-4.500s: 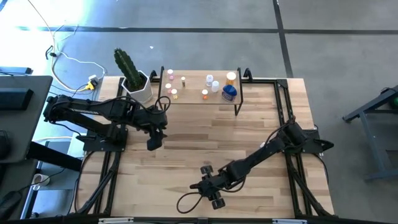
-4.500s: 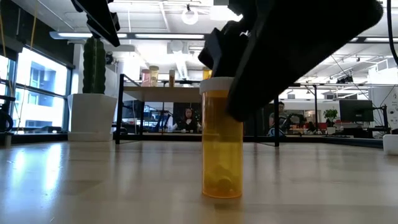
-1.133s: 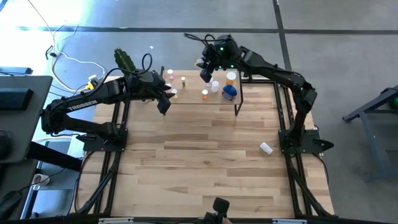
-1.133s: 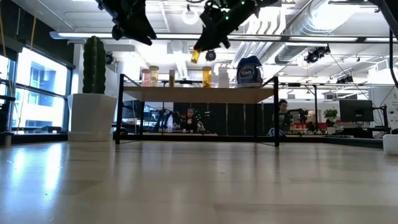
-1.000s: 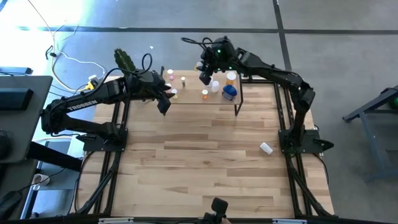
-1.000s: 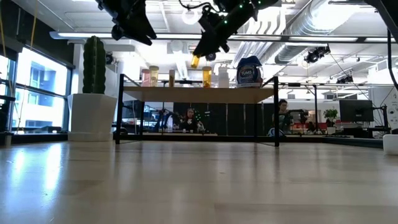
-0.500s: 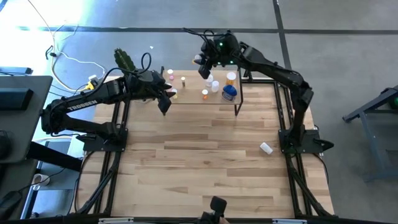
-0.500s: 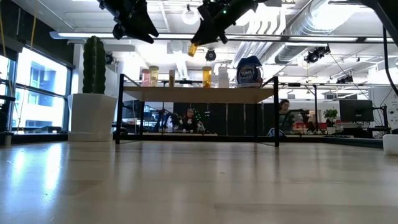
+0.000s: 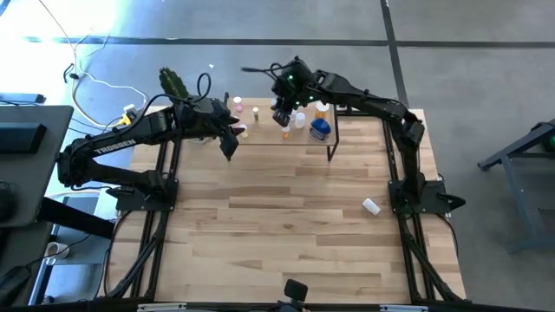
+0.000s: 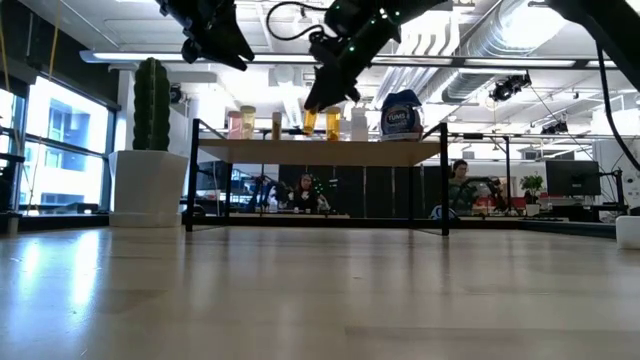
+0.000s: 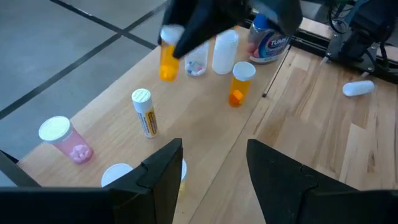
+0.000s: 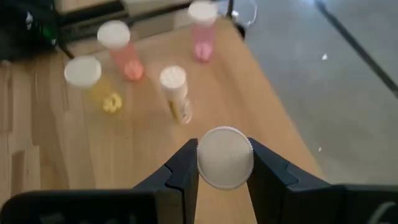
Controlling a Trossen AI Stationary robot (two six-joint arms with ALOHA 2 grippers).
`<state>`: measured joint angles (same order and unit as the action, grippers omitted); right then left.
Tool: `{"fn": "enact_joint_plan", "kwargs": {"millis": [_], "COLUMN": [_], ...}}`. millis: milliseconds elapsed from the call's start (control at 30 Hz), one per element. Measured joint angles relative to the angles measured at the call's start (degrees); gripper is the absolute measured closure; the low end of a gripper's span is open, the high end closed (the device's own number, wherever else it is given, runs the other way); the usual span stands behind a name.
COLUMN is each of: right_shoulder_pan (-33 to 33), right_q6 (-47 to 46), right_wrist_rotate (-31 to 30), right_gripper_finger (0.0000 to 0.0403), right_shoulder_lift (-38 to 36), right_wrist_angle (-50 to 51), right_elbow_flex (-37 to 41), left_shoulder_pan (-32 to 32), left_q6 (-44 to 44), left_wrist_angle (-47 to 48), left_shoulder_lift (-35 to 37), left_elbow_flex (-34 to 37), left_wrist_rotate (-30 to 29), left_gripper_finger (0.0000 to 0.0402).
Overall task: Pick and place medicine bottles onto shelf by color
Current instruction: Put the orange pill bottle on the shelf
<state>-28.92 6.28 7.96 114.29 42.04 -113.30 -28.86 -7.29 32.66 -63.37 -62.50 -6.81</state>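
Our right pincer (image 10: 318, 97) hangs just above the shelf (image 10: 320, 147), clamped on an orange bottle (image 11: 168, 62) by its white cap. Another orange bottle (image 11: 239, 83) stands near, in front of it. We should lower it straight, set it down upright among the orange ones, clear of neighbours, then release. Our left pincer (image 11: 211, 163) waits half-spread and empty over the shelf's cactus-side end.
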Motion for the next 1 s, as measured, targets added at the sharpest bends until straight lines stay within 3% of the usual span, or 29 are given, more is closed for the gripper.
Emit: {"fn": "enact_joint_plan", "kwargs": {"millis": [1000], "right_shoulder_pan": [0.58], "right_q6": [0.1], "right_wrist_rotate": [0.2], "right_gripper_finger": [0.0299], "right_shoulder_lift": [3.07], "right_wrist_angle": [4.96], "right_elbow_flex": [0.07], "left_shoulder_pan": [0.0], "left_q6": [0.01], "left_wrist_angle": [0.56], "left_shoulder_lift": [-0.04], "left_elbow_flex": [0.02], "left_wrist_rotate": [0.27], "left_gripper_finger": [0.0232]}}
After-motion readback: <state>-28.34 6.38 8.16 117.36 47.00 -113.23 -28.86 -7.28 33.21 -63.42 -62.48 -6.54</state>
